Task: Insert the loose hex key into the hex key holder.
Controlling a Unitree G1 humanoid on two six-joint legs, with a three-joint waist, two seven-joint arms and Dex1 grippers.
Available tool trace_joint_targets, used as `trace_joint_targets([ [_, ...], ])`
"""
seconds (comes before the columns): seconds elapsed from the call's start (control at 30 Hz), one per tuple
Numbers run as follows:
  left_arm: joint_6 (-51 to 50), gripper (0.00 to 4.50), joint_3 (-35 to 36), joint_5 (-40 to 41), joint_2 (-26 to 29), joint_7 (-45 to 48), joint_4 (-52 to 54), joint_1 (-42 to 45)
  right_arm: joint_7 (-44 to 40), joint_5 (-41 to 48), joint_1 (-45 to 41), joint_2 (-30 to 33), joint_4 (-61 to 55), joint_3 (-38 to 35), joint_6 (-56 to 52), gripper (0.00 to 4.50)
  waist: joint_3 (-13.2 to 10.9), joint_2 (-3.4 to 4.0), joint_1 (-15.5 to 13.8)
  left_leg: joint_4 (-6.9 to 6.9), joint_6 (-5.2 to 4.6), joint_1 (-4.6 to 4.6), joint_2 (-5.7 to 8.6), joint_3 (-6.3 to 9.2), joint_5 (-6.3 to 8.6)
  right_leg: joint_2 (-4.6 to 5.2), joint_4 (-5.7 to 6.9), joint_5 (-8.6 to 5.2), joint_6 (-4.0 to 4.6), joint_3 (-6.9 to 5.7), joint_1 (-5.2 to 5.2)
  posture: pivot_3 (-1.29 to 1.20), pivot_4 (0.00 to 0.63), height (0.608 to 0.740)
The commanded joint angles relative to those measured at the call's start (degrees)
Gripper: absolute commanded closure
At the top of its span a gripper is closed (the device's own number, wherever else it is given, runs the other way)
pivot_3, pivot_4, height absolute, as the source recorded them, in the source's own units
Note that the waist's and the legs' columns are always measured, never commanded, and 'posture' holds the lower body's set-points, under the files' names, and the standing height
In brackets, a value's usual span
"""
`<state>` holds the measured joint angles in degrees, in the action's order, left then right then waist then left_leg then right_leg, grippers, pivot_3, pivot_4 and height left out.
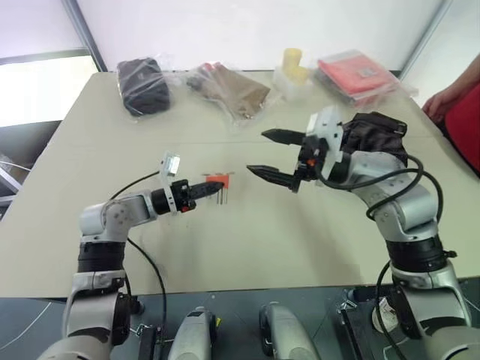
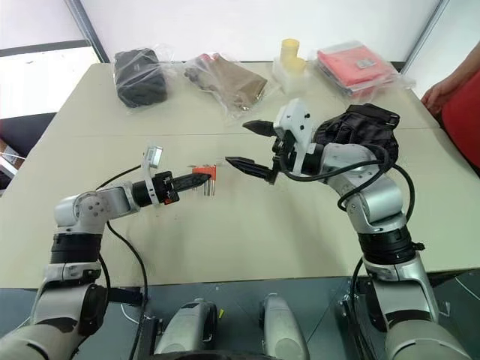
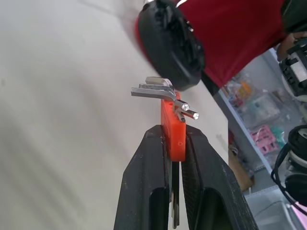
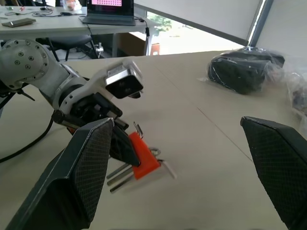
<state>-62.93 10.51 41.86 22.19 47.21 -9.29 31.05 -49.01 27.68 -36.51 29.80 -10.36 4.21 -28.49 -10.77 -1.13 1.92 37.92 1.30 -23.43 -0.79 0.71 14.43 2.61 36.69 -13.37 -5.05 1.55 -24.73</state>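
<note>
While the left gripper [image 1: 196,191] pinches the hex key holder [image 1: 218,182] in the left eye view, its 2 fingers clamped tight on the orange-red block just above the table [image 1: 247,247], the right gripper [image 1: 271,154] hangs at about 2 o'clock from the block with its 2 fingers spread wide and nothing between them. A black bag [image 1: 379,131] lies behind that arm, and bagged goods sit along the far edge at 12 o'clock. The right eye view gives the same layout: the holder's grey keys hang down toward the tabletop, and the block's long axis runs roughly level along the line between the 2 grippers. In the left wrist view the block stands on end between the shut fingers [image 3: 144,187], with a fan of grey keys folded over its upper end; 2 short bright tips point out toward 4 o'clock. In the right wrist view the holder lies at about 7 o'clock of the picture's centre, keys trailing toward the left arm, with a thin pale rod [image 4: 169,170] just beside it; I cannot tell whether that is the loose hex key or whether it is seated. I judge the insertion either just finished or close, with the check still to come.
</note>
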Motion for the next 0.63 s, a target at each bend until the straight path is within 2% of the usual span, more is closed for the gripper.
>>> trace_joint_targets([
  [0.03, -0.2, 4.05, 0.8, -0.5, 0.1, -3.6, 0.6, 0.1, 0.7, -0.9, 0.6, -0.9, -0.1, -0.6, 1.7, 0.04, 0.0, 0.00, -0.2, 0.00, 0.00, 0.00, 0.01, 0.00, 0.00, 0.00, 0.00, 0.00, 0.00, 0.00, 0.00, 0.00, 0.150, 0.740],
  [0.07, -0.4, 3.58, 0.6, -0.6, 0.3, -4.1, 0.2, 0.3, 0.8, -1.0, 0.8, -1.1, -0.1, -0.6, 1.8, 0.00, 0.0, 0.00, -0.3, 0.00, 0.00, 0.00, 0.01, 0.00, 0.00, 0.00, -0.01, 0.00, 0.00, 0.00, 0.00, 0.00, 0.150, 0.740],
  [0.1, -0.5, 3.32, 0.3, -0.8, 0.7, -4.3, 0.1, 0.5, 0.9, -1.1, 1.1, -1.3, -0.1, -0.6, 1.9, 0.00, 0.0, 0.00, -0.6, 0.00, 0.00, 0.00, 0.03, 0.00, 0.00, 0.00, -0.01, 0.00, 0.01, 0.00, 0.00, 0.00, 0.150, 0.740],
  [0.2, -0.2, 1.81, -0.5, -1.6, 1.8, -4.9, 0.0, 0.6, 1.0, -1.6, 1.8, -1.6, -0.3, -0.6, 1.9, 0.00, 0.0, 0.00, -1.0, -0.01, 0.01, 0.02, 0.07, -0.03, 0.00, -0.01, -0.01, 0.00, 0.02, 0.00, 0.00, 0.00, 0.150, 0.740],
  [0.27, 0.0, 0.56, -0.3, -2.2, 2.4, -5.5, -0.4, 0.8, 1.1, -1.7, 2.1, -1.7, -0.5, -0.8, 1.8, 0.00, 0.0, 0.00, -1.1, -0.01, 0.01, 0.02, 0.07, -0.04, 0.00, -0.01, -0.02, 0.00, 0.02, 0.00, 0.00, 0.00, 0.150, 0.740],
  [0.3, 0.4, 0.19, -0.6, -3.0, 3.1, -6.0, -0.5, 0.8, 1.1, -1.7, 2.3, -1.7, -0.6, -0.8, 1.7, 0.00, 0.0, 0.00, -1.1, -0.01, 0.01, 0.02, 0.07, -0.04, 0.00, 0.00, -0.02, 0.00, 0.02, 0.00, 0.00, 0.00, 0.150, 0.740],
  [0.43, 14.0, 0.08, -4.4, -13.3, 10.2, -6.0, 0.5, -1.7, 1.2, -1.7, 3.9, -0.5, -1.8, -1.9, 1.3, 0.00, 0.0, 0.01, -0.8, -0.03, 0.01, 0.07, 0.06, -0.07, 0.00, -0.02, -0.07, 0.00, 0.05, 0.00, 0.03, 0.00, 0.150, 0.740],
  [0.53, 18.5, 0.08, -0.8, -13.9, 11.4, -8.0, 0.2, -1.6, 2.1, -1.2, 5.2, -0.1, -2.5, -3.2, 0.9, 0.00, 0.0, 0.02, -1.1, -0.15, 0.01, 0.09, 0.01, -0.12, 0.00, -0.01, -0.14, 0.00, 0.06, 0.01, 0.01, 0.00, 0.150, 0.740],
  [0.63, 22.6, 0.08, 1.6, -14.1, 11.5, -9.5, 6.0, -3.3, 5.8, -1.9, 7.4, -1.4, -2.1, -5.1, 2.1, 0.00, 0.0, 0.01, -1.3, -0.14, 0.01, 0.04, -0.06, -0.13, 0.00, 0.06, -0.24, 0.01, 0.05, 0.00, 0.01, 0.00, 0.150, 0.740],
])
